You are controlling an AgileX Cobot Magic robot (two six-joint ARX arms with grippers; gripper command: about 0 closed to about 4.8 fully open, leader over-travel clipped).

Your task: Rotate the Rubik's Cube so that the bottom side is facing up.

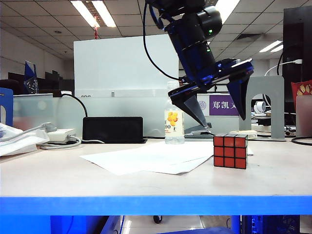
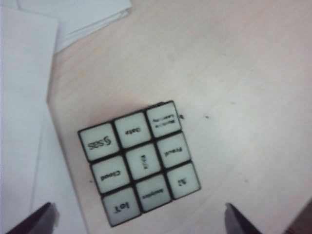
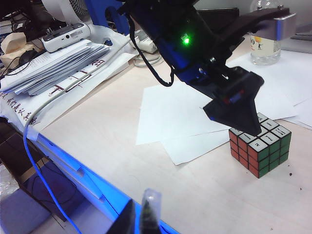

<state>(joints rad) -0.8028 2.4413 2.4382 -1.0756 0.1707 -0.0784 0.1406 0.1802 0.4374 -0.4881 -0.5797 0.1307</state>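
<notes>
Rubik's Cube [image 1: 230, 150] on desk [image 1: 146, 180], near front edge, right of white paper sheets [image 1: 156, 157]; white lettered face up, red face toward front, green face visible in right wrist view. Left gripper [image 1: 222, 105] hangs above cube, fingers spread wide, nothing between them, clear of cube. Right gripper [image 3: 141, 214] low over front desk edge, well apart from cube; closed on nothing. Clear bottle [image 1: 174, 123] stands behind paper.

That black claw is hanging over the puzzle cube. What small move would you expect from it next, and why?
Probably closing its jaws. The left gripper hangs above the cube with its jaws wide open, touching nothing, and its wrist view looks down on the white face between the fingertips. The jaws are already starting to close. The right gripper waits at the table's edge.
</notes>
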